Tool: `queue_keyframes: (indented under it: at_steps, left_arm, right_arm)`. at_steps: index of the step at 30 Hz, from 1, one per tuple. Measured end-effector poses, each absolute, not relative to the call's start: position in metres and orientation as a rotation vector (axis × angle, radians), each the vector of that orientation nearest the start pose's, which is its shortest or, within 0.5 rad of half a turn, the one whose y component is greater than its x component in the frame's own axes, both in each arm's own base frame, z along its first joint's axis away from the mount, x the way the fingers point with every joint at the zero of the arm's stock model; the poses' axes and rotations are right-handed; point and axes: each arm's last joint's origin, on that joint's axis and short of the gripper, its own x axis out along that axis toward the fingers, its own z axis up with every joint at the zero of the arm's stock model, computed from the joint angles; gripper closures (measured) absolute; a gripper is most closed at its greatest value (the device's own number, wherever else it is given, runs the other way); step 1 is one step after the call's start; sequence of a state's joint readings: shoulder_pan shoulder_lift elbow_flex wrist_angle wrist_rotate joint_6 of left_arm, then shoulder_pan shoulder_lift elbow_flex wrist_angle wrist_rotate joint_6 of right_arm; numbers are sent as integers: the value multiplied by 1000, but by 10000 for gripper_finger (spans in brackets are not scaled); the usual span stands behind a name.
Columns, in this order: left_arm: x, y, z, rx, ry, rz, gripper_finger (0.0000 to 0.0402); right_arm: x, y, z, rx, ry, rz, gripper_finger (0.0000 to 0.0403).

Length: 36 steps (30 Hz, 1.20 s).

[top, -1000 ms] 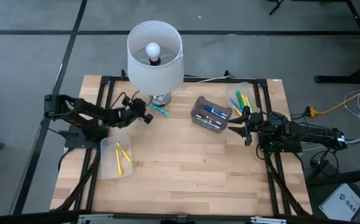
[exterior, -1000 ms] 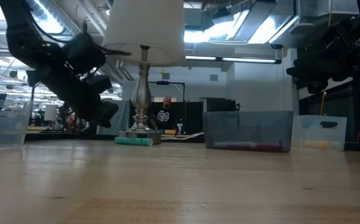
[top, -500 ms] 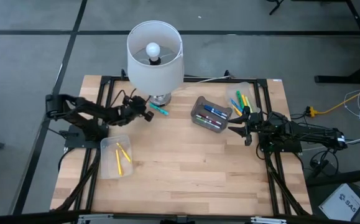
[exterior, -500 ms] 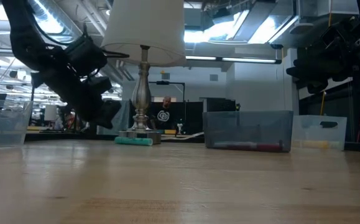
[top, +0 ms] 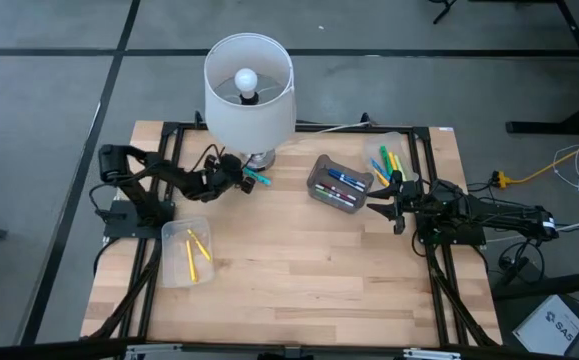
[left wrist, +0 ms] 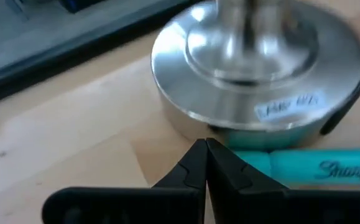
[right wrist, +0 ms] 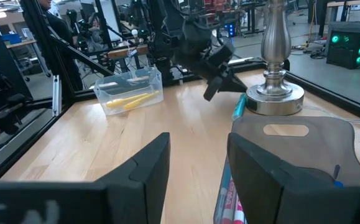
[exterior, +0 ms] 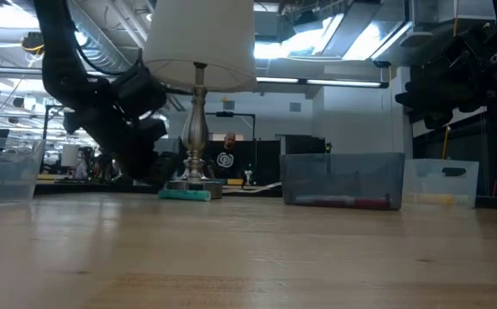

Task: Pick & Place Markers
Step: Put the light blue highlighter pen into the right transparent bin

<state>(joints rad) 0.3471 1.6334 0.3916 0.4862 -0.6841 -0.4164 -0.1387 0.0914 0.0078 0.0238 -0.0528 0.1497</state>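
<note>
Our left gripper [top: 237, 178], tips pressed together & holding nothing, sits upper left of centre in the high view, just short of the teal marker [top: 257, 177]. Marker lies at the lamp base [top: 259, 160], long axis across our approach. Left arm's far nearer, stretched low. Right gripper [top: 387, 196] waits spread by the grey bin [top: 316, 176].

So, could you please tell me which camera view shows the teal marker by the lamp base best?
The left wrist view: the teal marker lies against the lamp base, lettering visible. The high view shows only a small teal sliver, the low view its long side, and the right wrist view a distant strip.
</note>
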Motion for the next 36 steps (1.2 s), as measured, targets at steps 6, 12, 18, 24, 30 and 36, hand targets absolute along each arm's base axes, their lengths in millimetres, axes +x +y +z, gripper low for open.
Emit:
queue_keyframes:
  at_steps: [6,12,18,24,30,36]
  left_arm:
    - [220,100,78,-238,603,1142,400]
    - [230,92,77,-196,587,1033,400]
    - [241,75,80,-223,582,815,400]
    - [249,47,82,-188,563,634,400]
    - [240,16,94,-168,432,387,400]
    - [195,7,105,-216,276,338,400]
  right_arm:
    - [102,-13,161,155,53,-91,243]
    - [102,-13,161,155,53,-90,243]
    - [102,-13,161,155,53,-90,243]
    - [102,-13,161,155,53,-91,243]
    - [102,-13,161,155,53,-90,243]
    - [102,-13,161,155,53,-91,243]
